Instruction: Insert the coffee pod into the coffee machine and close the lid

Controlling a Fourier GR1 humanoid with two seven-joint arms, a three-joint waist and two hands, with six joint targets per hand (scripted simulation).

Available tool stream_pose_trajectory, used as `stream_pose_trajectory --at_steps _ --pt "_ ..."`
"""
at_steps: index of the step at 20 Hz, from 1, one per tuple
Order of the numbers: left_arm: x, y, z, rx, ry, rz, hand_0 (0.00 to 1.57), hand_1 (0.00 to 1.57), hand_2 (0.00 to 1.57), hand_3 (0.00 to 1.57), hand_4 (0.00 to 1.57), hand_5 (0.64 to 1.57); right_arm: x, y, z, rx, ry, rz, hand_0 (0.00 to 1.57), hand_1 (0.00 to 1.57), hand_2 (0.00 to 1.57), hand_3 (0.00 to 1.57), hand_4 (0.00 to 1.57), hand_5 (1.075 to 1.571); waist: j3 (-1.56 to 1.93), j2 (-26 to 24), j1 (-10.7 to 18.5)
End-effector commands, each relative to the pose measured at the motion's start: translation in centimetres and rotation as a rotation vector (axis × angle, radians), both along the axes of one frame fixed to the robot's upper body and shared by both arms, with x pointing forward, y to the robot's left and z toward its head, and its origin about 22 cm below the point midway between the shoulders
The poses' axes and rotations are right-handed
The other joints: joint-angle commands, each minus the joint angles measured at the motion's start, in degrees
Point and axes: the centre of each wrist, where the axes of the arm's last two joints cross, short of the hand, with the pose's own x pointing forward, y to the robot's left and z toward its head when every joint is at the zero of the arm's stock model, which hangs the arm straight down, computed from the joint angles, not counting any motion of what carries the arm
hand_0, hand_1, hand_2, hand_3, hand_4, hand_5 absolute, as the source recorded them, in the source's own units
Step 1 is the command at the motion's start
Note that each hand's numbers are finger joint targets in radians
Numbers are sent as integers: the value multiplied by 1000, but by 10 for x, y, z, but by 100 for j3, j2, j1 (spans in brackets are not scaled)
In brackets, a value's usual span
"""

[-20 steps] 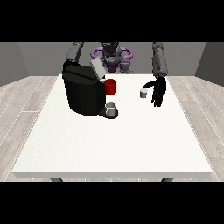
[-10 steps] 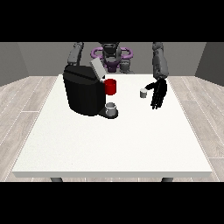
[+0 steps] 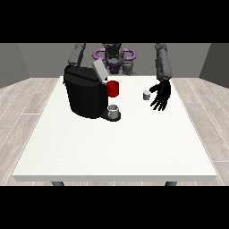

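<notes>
Front view: coffee pod (image 3: 146,95) is sitting on the tabletop (image 3: 134,143), just beside the robot hand (image 3: 161,95) at the view's right, fingers hanging spread and empty (pod probably light, rigid; best pinched by its sides).

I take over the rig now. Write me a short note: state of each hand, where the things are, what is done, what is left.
Hand at the view's right: open, fingers spread, just beside the coffee pod, not holding it.
Other hand: hidden behind the coffee machine; only its arm shows.
Pod stands on the table, right of the machine. Lid is up. A grey cup sits at the machine's base.
Done: nothing yet.
Left: grasp pod, insert it, close lid.
</notes>
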Motion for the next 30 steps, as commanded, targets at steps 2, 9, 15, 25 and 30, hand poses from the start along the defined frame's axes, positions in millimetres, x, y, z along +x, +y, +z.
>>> stream_pose_trajectory --at_steps 2,9,15,25,30 --pt "6 -37 -17 34 29 -84 1094 1094 1154 1130 0 1571 11 -7 -2 8 25 -37 0 0 0 0 402 1571 -85 -46 80" --pt "5 -52 -25 48 121 -141 1200 1200 1206 1077 0 1571 6 -10 -17 15 98 -34 0 0 0 0 335 1571 -83 -438 36" --pt "5 -74 -38 46 120 -122 1212 1212 1297 1204 142 1571 3 -10 -28 19 117 -41 0 0 0 0 365 1571 -85 -543 85" --pt "11 -58 -31 36 -19 -180 1302 1302 1382 1340 683 1571 2 -35 -29 22 125 -57 0 0 0 0 341 1571 -87 -602 93" --pt "29 -83 -6 -70 -2 -199 1426 1426 1419 1297 590 1571 -14 -28 -72 33 171 -81 0 0 0 0 280 1571 -84 -835 338"
